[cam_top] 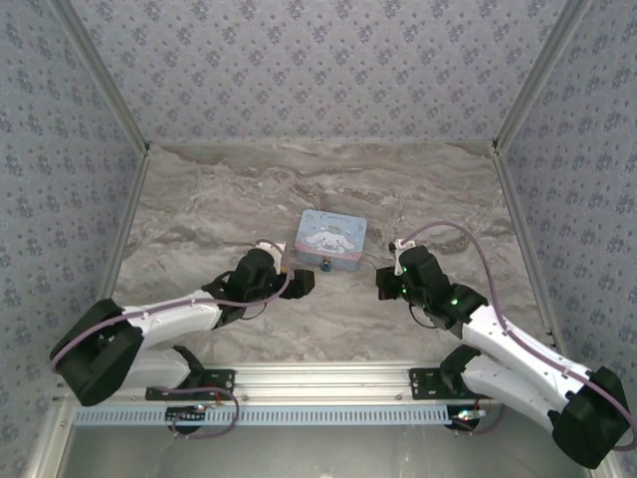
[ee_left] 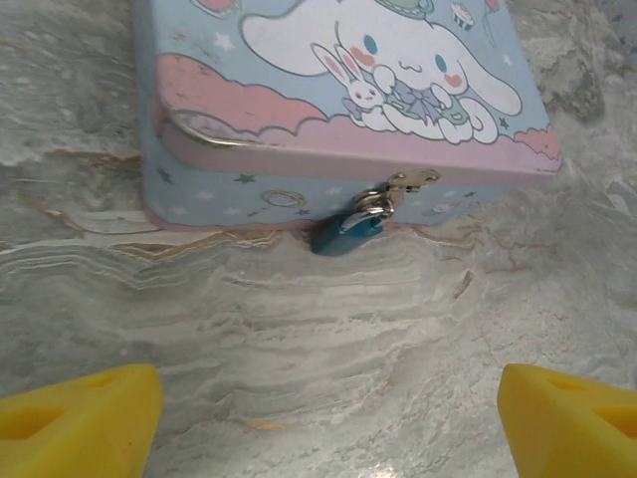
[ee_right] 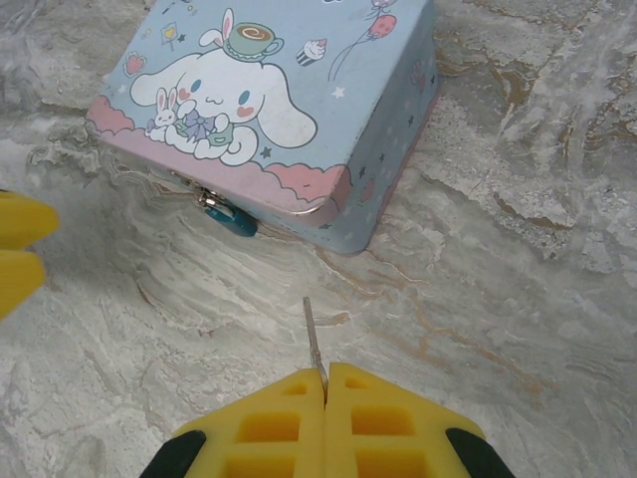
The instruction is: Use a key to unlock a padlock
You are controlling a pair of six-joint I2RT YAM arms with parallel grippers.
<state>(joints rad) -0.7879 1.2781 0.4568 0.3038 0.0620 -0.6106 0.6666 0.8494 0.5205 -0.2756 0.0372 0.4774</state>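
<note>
The padlock (ee_left: pixel 343 234), teal with a silvery shackle, hangs from the clasp on the near side of a light-blue cartoon tin (ee_left: pixel 348 100) and rests on the marble. My left gripper (ee_left: pixel 328 423) is open just in front of it, its yellow fingers (ee_left: pixel 80 428) wide apart with nothing between them. My right gripper (ee_right: pixel 325 386) is shut on the key (ee_right: pixel 315 344), whose thin blade sticks out forward toward the tin's corner. From the right wrist view the padlock (ee_right: pixel 235 219) lies ahead and to the left. From above, padlock (cam_top: pixel 326 266), left gripper (cam_top: pixel 302 282) and right gripper (cam_top: pixel 383 284) sit close together.
The tin (cam_top: pixel 333 239) stands mid-table on the marble top (cam_top: pixel 299 189). Patterned walls with metal frame posts (cam_top: pixel 518 110) enclose the sides and back. The left gripper's yellow fingers (ee_right: pixel 20 254) show at the left edge of the right wrist view.
</note>
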